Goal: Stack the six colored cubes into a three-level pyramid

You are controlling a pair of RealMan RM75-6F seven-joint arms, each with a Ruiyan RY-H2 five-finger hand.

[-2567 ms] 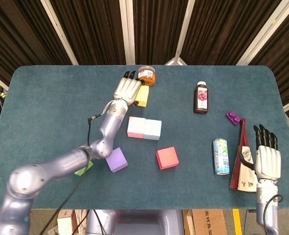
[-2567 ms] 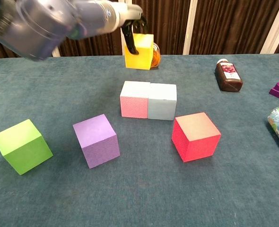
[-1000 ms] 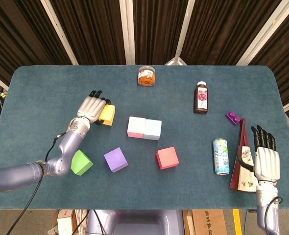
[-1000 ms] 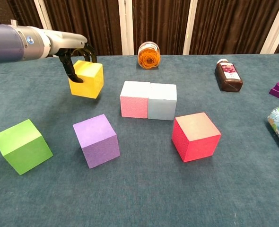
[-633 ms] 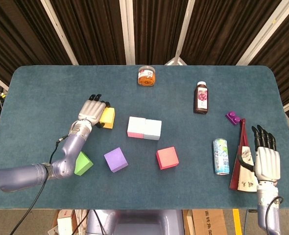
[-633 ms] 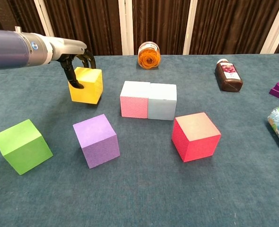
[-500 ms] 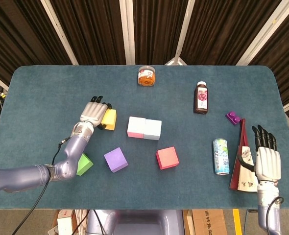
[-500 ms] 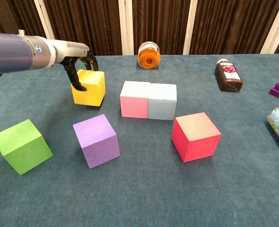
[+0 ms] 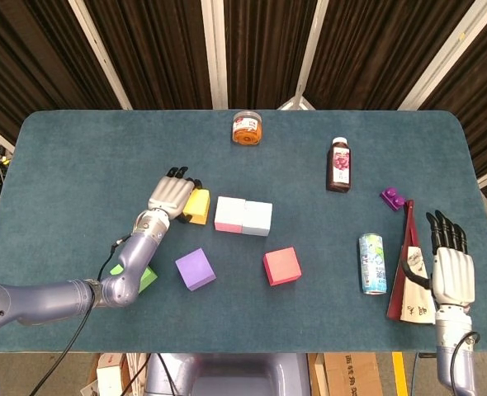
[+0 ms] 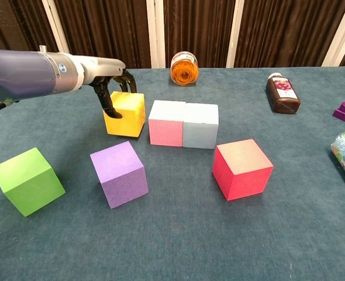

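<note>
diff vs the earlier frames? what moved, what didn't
The left hand carried the yellow cube from beside the orange jar out to the left, then in beside the pink cube; it still grips it, a small gap left. The pink, light blue, red, purple and green cubes stayed put. The right hand barely moved.

The teal table covering is seen as a matt, short-napped cloth; the yellow cube, pink cube, pale blue cube, red cube, purple cube and green cube are shown matt and finely grainy, like foam; the left hand is cased in smooth silvery metal-look shell with black fingertips; the drinks can is rendered glossy; the dark bottle shines like smooth plastic.
</note>
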